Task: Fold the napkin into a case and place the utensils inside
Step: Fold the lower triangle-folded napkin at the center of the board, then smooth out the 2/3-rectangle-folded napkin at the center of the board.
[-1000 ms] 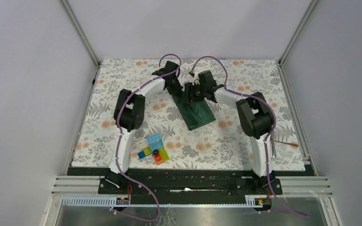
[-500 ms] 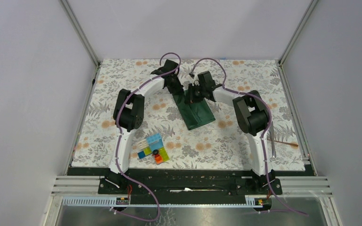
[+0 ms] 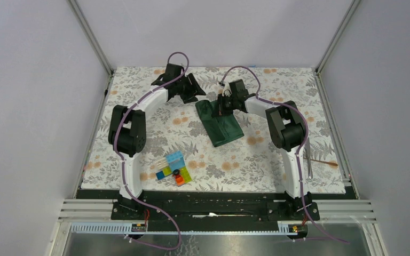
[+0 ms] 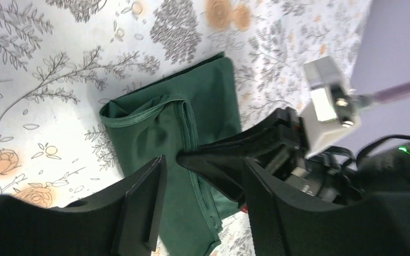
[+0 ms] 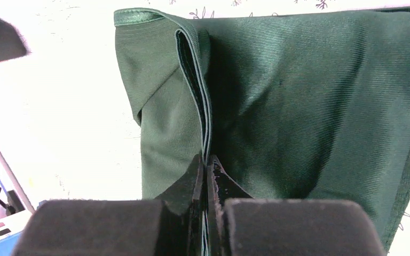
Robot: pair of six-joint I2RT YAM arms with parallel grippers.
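The dark green napkin point(image 3: 221, 124) lies folded into a long layered strip at mid-table. My right gripper point(image 3: 222, 106) is at its far end, shut on the stacked hemmed edges point(image 5: 207, 160); the cloth point(image 5: 299, 96) spreads flat to the right of the pinch. My left gripper point(image 3: 192, 94) hangs open just left of the napkin's far corner, holding nothing. In the left wrist view the napkin point(image 4: 165, 128) lies below my open left gripper point(image 4: 203, 165), with the right gripper's fingers point(image 4: 229, 160) on the fold. The utensils, a copper spoon point(image 3: 325, 162) and a silver one point(image 3: 309, 162), lie at the right edge.
A cluster of colourful plastic blocks point(image 3: 173, 169) sits near the front left of the floral table covering point(image 3: 139, 96). Grey walls and metal frame posts close in the table on three sides.
My left gripper let go of the napkin, opened and rose. My right gripper closed on the napkin's folded far edge.
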